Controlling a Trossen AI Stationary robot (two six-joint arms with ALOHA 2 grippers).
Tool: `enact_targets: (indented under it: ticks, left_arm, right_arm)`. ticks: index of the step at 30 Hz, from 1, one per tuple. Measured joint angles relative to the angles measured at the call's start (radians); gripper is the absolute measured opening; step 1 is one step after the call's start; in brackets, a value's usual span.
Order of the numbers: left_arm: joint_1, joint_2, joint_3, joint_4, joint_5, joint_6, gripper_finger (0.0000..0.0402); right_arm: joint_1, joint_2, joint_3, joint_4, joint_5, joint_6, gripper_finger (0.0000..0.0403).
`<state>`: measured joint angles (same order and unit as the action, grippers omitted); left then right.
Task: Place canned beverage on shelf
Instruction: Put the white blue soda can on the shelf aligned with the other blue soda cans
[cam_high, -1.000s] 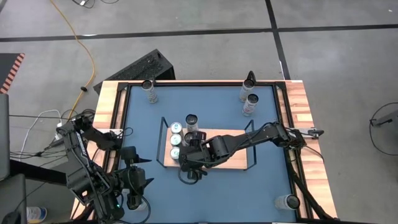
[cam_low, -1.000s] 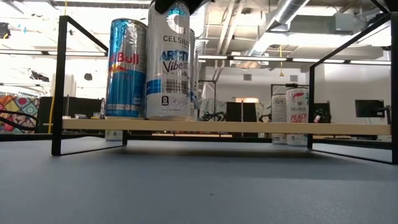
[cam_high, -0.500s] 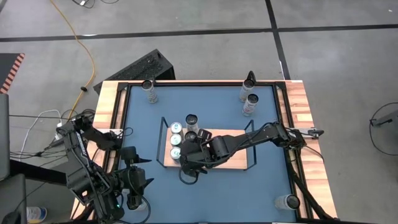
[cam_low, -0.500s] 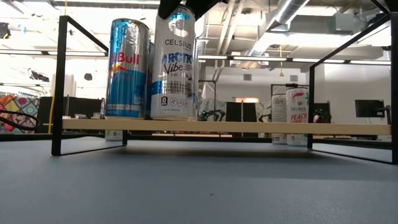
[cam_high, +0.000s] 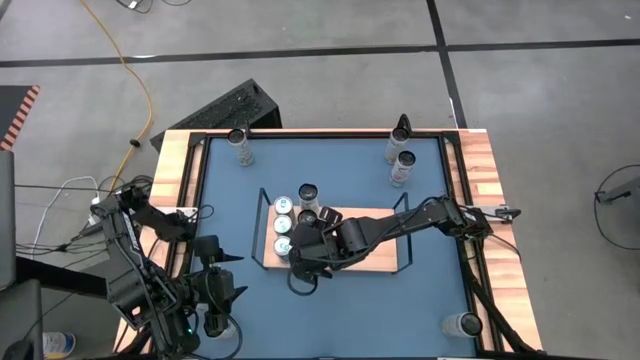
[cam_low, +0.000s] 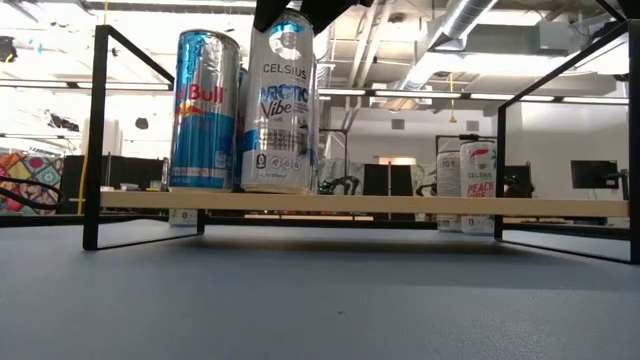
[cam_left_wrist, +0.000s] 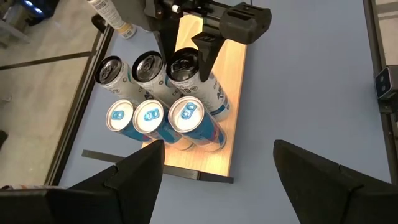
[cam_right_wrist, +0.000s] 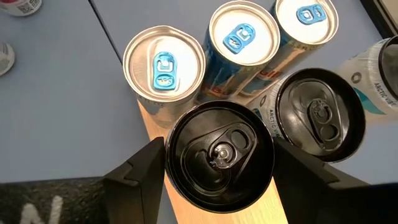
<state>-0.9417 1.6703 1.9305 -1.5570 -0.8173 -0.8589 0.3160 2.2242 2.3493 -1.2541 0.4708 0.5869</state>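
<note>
The right gripper (cam_right_wrist: 217, 180) reaches over the shelf (cam_high: 375, 255) in the middle of the blue table (cam_high: 420, 300), its fingers (cam_right_wrist: 140, 171) clamped on either side of a white can (cam_right_wrist: 217, 152) with a black top. In the low view this can (cam_low: 285, 110) stands upright with its base on the wooden board, just beside a blue can (cam_low: 205, 110). Three blue cans and two other black-topped cans are grouped at that same end. The left gripper (cam_left_wrist: 217, 168) waits near the table's front left corner, fingers apart, holding nothing.
</note>
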Motion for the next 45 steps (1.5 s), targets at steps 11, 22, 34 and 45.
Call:
enact_targets:
  ticks: [11, 22, 34, 45]
  left_arm:
    - [0.0, 0.0, 0.0, 0.0, -0.001, 0.0, 0.0286]
    - [0.0, 0.0, 0.0, 0.002, -0.001, 0.005, 0.0286]
    - [0.0, 0.0, 0.0, 0.003, -0.001, 0.004, 0.0286]
    - [0.0, 0.0, 0.0, 0.003, -0.001, 0.0, 0.0286]
  right_arm:
    - [0.0, 0.0, 0.0, -0.008, 0.004, -0.046, 0.0244]
    - [0.0, 0.002, 0.0, 0.025, -0.07, -0.095, 0.0245]
    - [-0.009, 0.004, 0.0, 0.055, -0.092, -0.095, 0.0245]
    - [-0.008, 0.004, 0.002, 0.001, -0.072, -0.001, 0.0245]
